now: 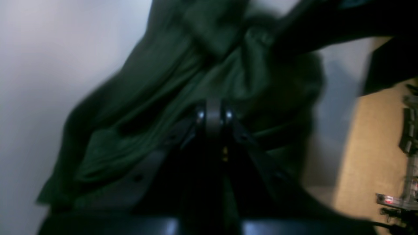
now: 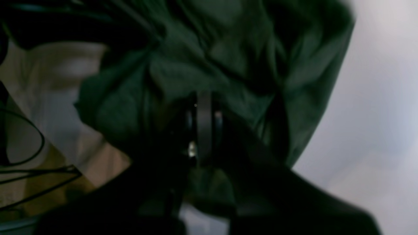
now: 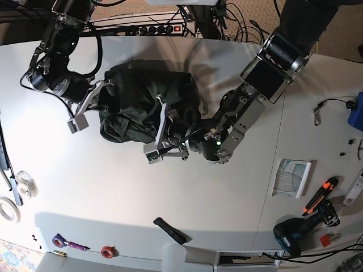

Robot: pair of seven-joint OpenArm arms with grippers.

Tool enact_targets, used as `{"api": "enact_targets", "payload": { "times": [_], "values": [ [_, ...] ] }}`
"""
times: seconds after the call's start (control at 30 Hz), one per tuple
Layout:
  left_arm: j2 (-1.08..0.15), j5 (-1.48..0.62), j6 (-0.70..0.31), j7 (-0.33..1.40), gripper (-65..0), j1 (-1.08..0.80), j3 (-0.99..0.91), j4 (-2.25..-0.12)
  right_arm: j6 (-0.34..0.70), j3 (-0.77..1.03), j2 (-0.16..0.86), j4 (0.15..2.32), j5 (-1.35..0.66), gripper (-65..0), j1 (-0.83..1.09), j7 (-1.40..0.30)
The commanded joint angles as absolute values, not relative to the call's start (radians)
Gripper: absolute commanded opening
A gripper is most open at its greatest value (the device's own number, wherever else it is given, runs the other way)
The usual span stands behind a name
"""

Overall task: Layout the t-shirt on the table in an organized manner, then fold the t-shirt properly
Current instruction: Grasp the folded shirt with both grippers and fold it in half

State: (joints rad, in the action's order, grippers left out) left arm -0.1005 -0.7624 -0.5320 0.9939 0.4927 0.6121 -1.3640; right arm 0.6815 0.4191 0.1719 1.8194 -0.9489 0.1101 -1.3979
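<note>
T-shirt: dk green, bunched on table. L gripper & R gripper both shut, empty, above cloth. Step: layout. Next: pull edges apart, flatten.

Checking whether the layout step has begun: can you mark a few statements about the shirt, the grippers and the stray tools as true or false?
1. The dark green t-shirt lies spread flat on the white table. False: it is a crumpled heap.
2. The left gripper and the right gripper are both at the dark green t-shirt, jaws closed on fabric. False: both are above it, jaws shut on nothing.
3. The small red tape roll rests on the shirt. False: it lies near the table's edge, well apart.
4. The black-and-blue power drill lies near a table corner, away from the shirt. True.
</note>
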Motion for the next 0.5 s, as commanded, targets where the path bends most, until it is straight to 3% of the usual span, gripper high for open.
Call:
{"api": "enact_targets", "payload": {
  "times": [0.0,0.23,0.47],
  "values": [
    [-0.095,-0.798,-0.551,0.992,-65.0,0.515,0.597,-1.392,0.688,0.425,0.183,1.848,-0.99,-65.0,0.094,-1.38],
    [-0.095,-0.978,-0.63,1.145,-65.0,0.472,0.591,-1.413,0.688,0.421,0.157,1.851,-0.97,-65.0,0.092,-1.384],
    [-0.099,-0.65,-0.489,1.047,-65.0,0.474,0.591,-1.434,0.688,0.418,0.155,1.851,-0.956,-65.0,0.091,-1.379]
  ]
}}
